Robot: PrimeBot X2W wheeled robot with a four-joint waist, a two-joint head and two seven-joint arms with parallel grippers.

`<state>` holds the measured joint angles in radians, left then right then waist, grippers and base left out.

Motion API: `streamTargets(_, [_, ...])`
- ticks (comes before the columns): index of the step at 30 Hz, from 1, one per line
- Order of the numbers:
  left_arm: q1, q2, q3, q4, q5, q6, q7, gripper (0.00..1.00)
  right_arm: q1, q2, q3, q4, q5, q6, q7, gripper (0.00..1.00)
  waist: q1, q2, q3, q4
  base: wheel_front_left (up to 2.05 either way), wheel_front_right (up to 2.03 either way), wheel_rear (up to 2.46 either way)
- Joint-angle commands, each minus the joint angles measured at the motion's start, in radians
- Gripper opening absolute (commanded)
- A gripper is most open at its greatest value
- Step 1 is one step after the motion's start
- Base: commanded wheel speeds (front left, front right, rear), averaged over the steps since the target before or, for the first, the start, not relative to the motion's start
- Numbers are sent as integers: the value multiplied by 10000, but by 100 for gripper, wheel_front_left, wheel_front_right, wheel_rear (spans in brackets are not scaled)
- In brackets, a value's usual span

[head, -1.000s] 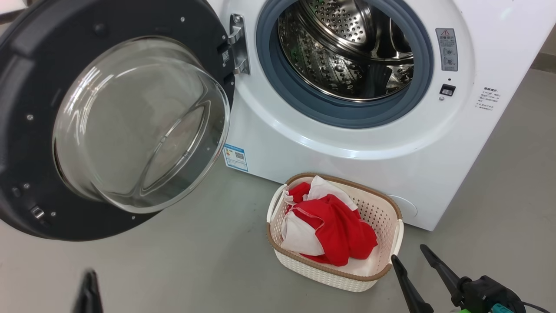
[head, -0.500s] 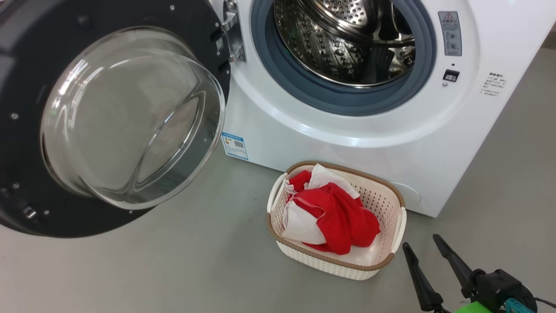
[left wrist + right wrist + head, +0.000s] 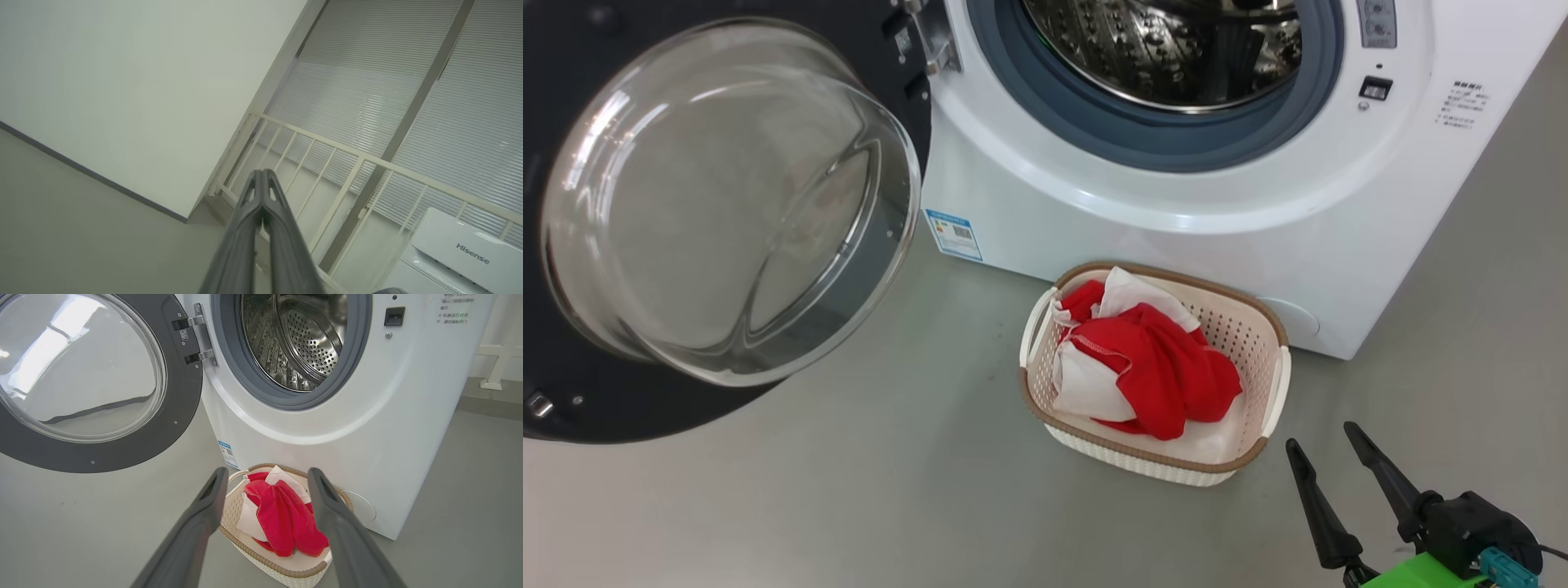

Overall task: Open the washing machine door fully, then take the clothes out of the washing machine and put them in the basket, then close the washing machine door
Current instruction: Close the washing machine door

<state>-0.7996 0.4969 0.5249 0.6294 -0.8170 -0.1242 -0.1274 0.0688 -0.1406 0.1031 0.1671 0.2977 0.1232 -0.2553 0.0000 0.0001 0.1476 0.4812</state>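
The washing machine door (image 3: 727, 204) stands swung wide open at the left, its glass bowl bulging toward me. The white washing machine (image 3: 1176, 220) shows a bare steel drum (image 3: 1168, 49) with no clothes visible in the part I see. The red and white clothes (image 3: 1152, 367) lie bunched in the cream basket (image 3: 1278, 327) on the floor before the machine. My right gripper (image 3: 1320, 435) is open and empty, just right of the basket; its wrist view looks over the clothes (image 3: 282, 514) and the basket (image 3: 233, 506). My left gripper (image 3: 261, 173) is shut on nothing, pointing at a wall corner.
Grey floor (image 3: 890, 490) lies around the basket and under the door. A blue sticker (image 3: 953, 233) marks the machine's lower front. In the left wrist view, a pale railing (image 3: 327, 163), window blinds and a white Hisense appliance (image 3: 461, 249) show.
The head camera has shifted, sliding the machine, door and basket upward in the picture. The left gripper's tip, low at the left a second ago, has left that view. The right gripper stays open.
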Motion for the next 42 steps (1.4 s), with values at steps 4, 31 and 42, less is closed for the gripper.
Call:
streamTargets(4, [-710, 1240, -219, 1498, -812, -64, 1569, 0, -466, -243, 254, -248, -113, 75, -65, 100, 0, -1, 379, -34, 0, 0, 0])
streamTargets(31, [288, 1390, -1707, 2171, -3504, -65, 6826, 0, -591, -435, 186, -239, -141, 75, -65, 100, 0, -1, 552, -233, 0, 0, 0])
streamTargets(42, [1614, 1470, -2670, -89, -4467, -65, 8549, 0, -185, -107, 27, -153, -97, 75, -65, 100, 0, -1, -338, -214, 0, 0, 0])
